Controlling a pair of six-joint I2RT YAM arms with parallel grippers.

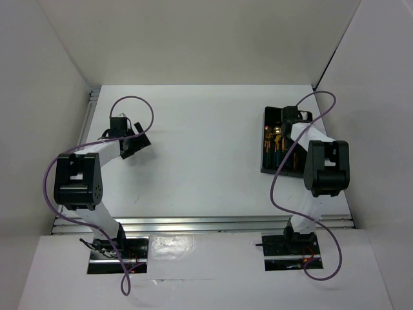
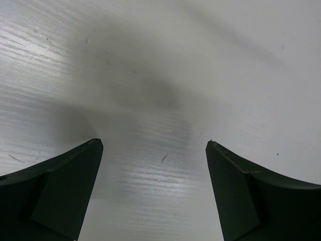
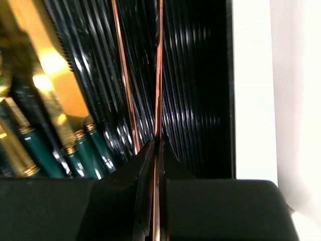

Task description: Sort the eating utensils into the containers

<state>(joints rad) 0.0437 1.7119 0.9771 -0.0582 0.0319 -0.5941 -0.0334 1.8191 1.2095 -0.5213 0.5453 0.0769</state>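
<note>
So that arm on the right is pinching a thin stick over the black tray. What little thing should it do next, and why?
Probably open the right gripper and let the thin stick go. The stick it pinches runs lengthwise along a ribbed compartment of the black tray, close beside a second stick lying there, so it looks to be in place.

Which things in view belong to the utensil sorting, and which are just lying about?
Job:
black divided tray
teal-handled utensils in it
chopstick pinched in the right gripper
second chopstick lying in the tray
left gripper, open

Not the job:
purple cables
white table
</note>
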